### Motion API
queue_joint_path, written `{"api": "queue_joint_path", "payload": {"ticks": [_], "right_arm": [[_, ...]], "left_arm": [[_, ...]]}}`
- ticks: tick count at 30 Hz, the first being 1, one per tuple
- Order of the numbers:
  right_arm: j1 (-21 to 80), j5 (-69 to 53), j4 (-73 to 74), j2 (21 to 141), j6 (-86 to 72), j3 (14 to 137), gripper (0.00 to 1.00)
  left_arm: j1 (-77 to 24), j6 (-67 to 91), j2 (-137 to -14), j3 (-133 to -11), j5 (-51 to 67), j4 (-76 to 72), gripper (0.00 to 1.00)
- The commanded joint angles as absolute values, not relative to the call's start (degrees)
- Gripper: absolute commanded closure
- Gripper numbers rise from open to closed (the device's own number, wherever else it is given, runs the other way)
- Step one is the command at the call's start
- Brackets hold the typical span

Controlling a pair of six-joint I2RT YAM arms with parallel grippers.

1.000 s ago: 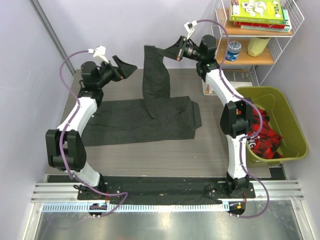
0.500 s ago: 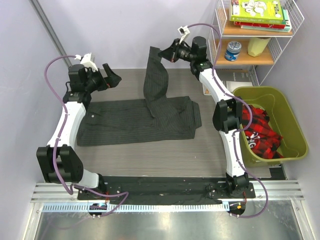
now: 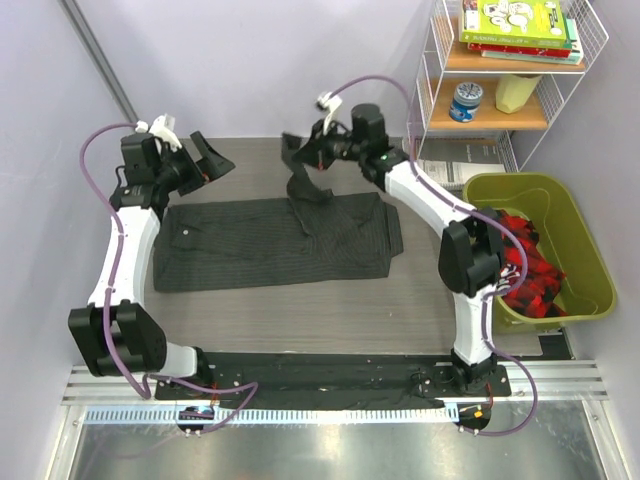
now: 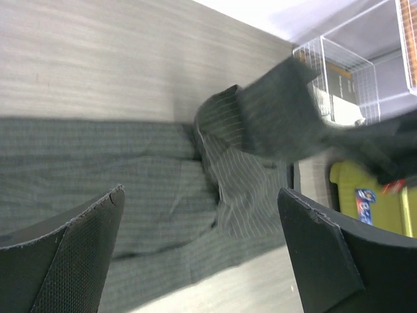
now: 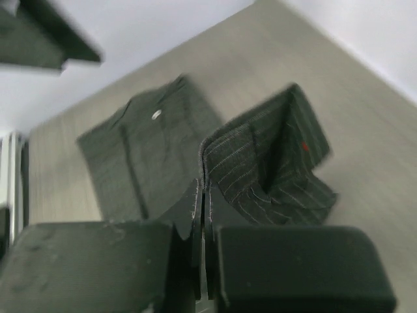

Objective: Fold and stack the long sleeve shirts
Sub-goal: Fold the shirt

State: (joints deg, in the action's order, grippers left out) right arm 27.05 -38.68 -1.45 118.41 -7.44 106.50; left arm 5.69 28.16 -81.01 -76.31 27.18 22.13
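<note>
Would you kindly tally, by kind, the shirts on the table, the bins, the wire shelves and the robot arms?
Pinstriped long sleeve shirt: 1
Olive-green bin: 1
Wire shelf: 1
Robot arms (left arm, right arm): 2
Total: 5

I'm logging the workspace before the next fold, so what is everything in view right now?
long sleeve shirt: one, charcoal with pale pinstripes, spread on the table, one part lifted at the far edge
table: one, grey wood grain
bin: one, olive green, right of the table
cloth: red and black, inside the bin
wire shelf: one, white, far right corner
books: a small stack, top shelf
jar: one, blue-labelled, lower shelf
container: one, pale yellow, beside the jar
left gripper: open, holding nothing, above the shirt's far left end
right gripper: shut on the lifted part of the shirt
</note>
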Motion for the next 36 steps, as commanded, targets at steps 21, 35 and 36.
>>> {"api": "queue_joint_path", "payload": {"ticks": [21, 35, 36], "right_arm": [[41.5, -26.2, -1.8, 119.7, 3.3, 96.9, 0.99], [46.9, -25.1, -0.4, 119.3, 9.6, 96.8, 0.99], [47.3, -25.0, -0.4, 119.3, 10.4, 96.6, 0.99]], "left_arm": [[9.8, 52.4, -80.2, -53.0, 37.0, 7.4, 0.00], [6.2, 61.9, -87.3, -52.7, 36.8, 4.4, 0.00], [5.8, 62.3, -87.7, -52.7, 36.7, 4.0, 0.01]]}}
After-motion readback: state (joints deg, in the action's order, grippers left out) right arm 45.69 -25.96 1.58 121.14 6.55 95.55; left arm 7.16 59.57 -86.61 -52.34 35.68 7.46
